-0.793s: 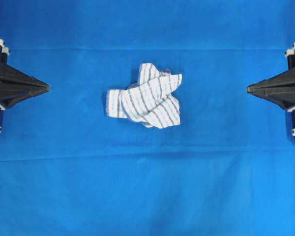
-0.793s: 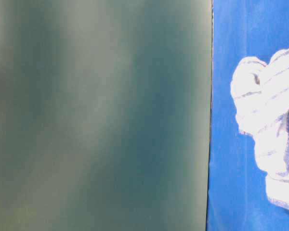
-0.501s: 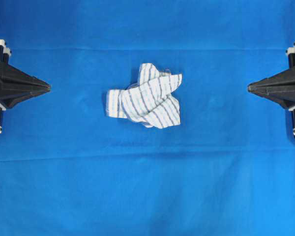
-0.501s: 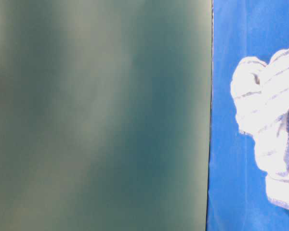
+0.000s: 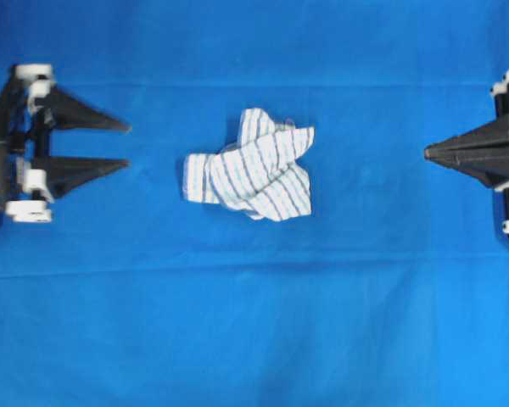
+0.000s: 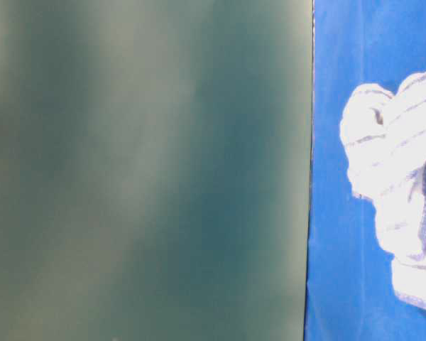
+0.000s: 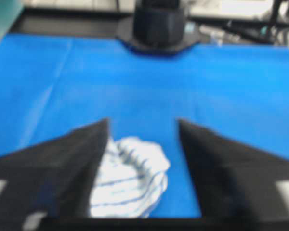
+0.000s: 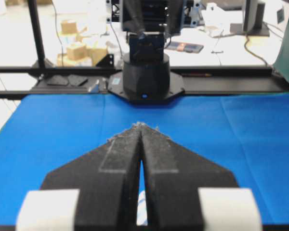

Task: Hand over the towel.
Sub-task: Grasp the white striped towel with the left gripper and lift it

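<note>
I am looking down at the towel (image 5: 248,165), which is lying crumpled in a loose bundle near the middle of the surface, resting on the large blue cloth (image 5: 254,322) that is covering it. Nothing is touching the towel.

My left gripper (image 5: 127,145) is sitting at the left edge of the overhead view with its two black fingers spread wide, both tips pointing toward the towel but well apart from it. Through the left wrist camera I am seeing the towel (image 7: 127,178) framed between the two dark fingers (image 7: 62,168), low in the picture, with bare blue cloth beyond it and the base of the opposite arm (image 7: 159,24) at the far end; the view is blurred.

My right gripper (image 5: 427,153) is waiting at the right edge, its fingers pressed together into a single point aimed at the towel, also well apart from it. In the right wrist view the fingers (image 8: 120,159) are meeting at their tips and holding nothing.

The table-level camera is showing mostly a blurred dark green panel (image 6: 149,170), with part of the towel (image 6: 397,185) at the right edge on the blue cloth.
</note>
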Tool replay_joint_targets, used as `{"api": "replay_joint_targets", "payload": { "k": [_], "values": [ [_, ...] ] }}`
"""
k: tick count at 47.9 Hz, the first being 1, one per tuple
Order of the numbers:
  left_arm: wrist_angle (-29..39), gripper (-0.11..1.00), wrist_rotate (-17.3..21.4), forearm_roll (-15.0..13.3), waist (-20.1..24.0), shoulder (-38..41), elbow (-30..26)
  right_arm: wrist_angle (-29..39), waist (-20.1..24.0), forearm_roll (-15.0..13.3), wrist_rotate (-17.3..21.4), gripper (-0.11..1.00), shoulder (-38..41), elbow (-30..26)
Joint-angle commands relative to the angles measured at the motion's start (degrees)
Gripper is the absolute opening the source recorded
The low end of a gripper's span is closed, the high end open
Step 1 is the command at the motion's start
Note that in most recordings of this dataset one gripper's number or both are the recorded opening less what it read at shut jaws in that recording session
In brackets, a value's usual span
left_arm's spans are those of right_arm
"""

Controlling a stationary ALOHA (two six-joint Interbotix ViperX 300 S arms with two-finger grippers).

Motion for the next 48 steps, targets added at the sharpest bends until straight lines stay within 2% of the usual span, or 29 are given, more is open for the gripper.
{"api": "replay_joint_targets", "payload": {
  "k": [1, 4, 7, 20, 32, 48],
  "values": [
    [1.2, 0.67, 0.0, -0.1, 0.5, 4.0, -3.3, 0.2, -0.1, 0.2, 0.1, 0.00, 0.7, -1.7],
    [2.5, 0.82, -0.1, -0.1, 1.3, 6.4, -4.3, 0.2, -0.1, 0.1, 0.1, 0.00, 1.0, -1.7],
    [4.5, 0.91, -0.3, -0.2, 2.4, 9.0, -5.5, 0.2, -0.1, 0.1, 0.1, 0.00, 1.2, -1.6],
    [13.7, 0.91, -1.5, -0.3, 5.2, 23.6, -11.9, 0.2, -0.1, 0.1, 0.1, 0.00, 2.6, -1.6],
    [14.4, 0.92, -1.5, -0.3, 5.4, 38.5, -17.8, 0.0, -0.1, 0.1, 0.1, 0.00, 5.0, -1.7],
    [14.4, 0.92, -1.5, -0.4, 6.7, 48.8, -21.0, 0.0, -0.1, 0.2, 0.7, 0.00, 6.6, -1.5]
  ]
}}
